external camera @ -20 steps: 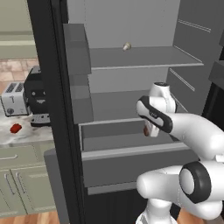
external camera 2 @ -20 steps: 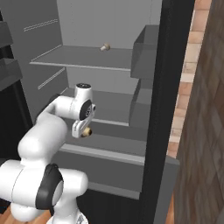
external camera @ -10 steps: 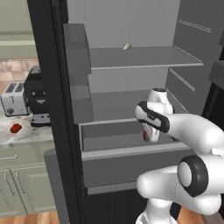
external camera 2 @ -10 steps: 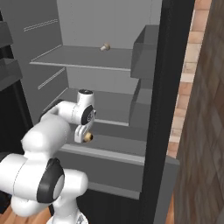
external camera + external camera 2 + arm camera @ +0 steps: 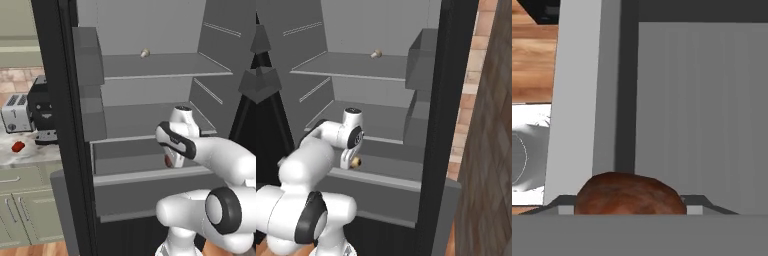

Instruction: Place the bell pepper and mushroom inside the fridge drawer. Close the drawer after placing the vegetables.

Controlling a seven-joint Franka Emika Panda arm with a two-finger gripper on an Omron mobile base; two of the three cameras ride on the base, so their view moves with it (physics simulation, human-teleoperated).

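Note:
The mushroom (image 5: 630, 192) has a brown cap and is held between my fingers. My gripper (image 5: 171, 160) is shut on the mushroom (image 5: 166, 160) and hangs low over the open fridge drawer (image 5: 150, 186). From the right, the mushroom (image 5: 356, 161) shows under the gripper (image 5: 350, 163), just behind the front of the drawer (image 5: 381, 192). The drawer's bare grey floor (image 5: 702, 115) lies below the cap. The red bell pepper (image 5: 18, 146) sits on the counter to the left of the fridge.
A small pale object (image 5: 145, 52) rests on the upper fridge shelf (image 5: 165, 65). A toaster (image 5: 15, 112) and a black machine (image 5: 42, 112) stand on the counter behind the pepper. The fridge's black wall (image 5: 65, 125) stands between counter and drawer.
My gripper has sunk a little lower into the drawer opening with the mushroom in it. The pepper has not moved.

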